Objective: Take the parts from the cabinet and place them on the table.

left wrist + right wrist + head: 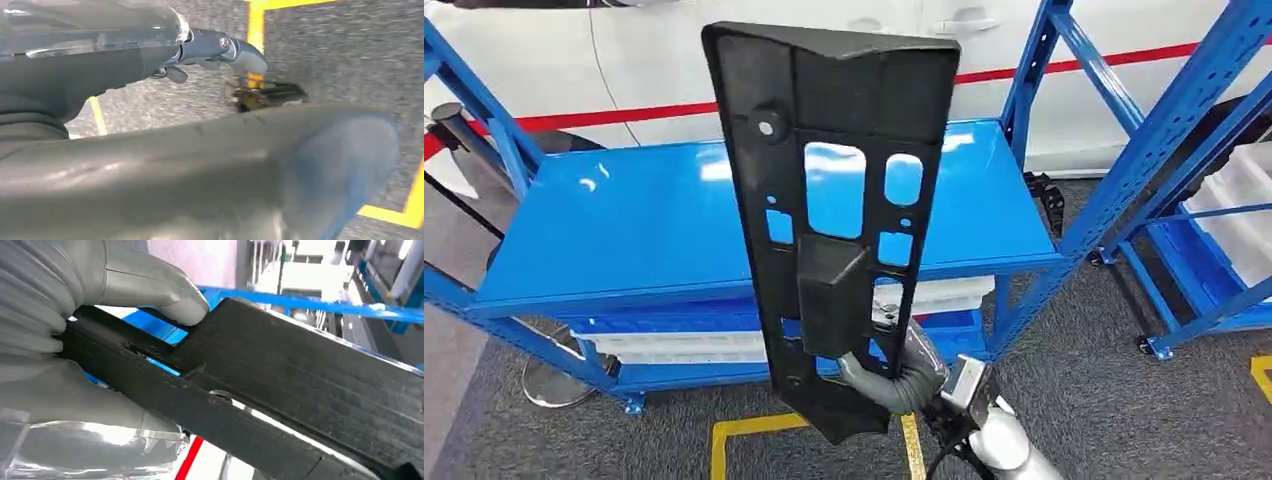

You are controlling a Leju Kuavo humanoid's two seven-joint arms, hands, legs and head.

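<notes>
While the right hand (pixel 894 375) grips the black part (pixel 834 220) upright, left hand holds nothing

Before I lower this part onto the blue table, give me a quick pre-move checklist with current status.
1. Right hand grips the black part: ok.
2. Grip is near the part's lower end, so most of it stands above the hand and may tip: not ok.
3. Blue table surface ahead free of items: ok.
4. Clearance from rack uprights: cannot tell.
5. Left hand holds nothing, hanging over the floor: ok.
</notes>
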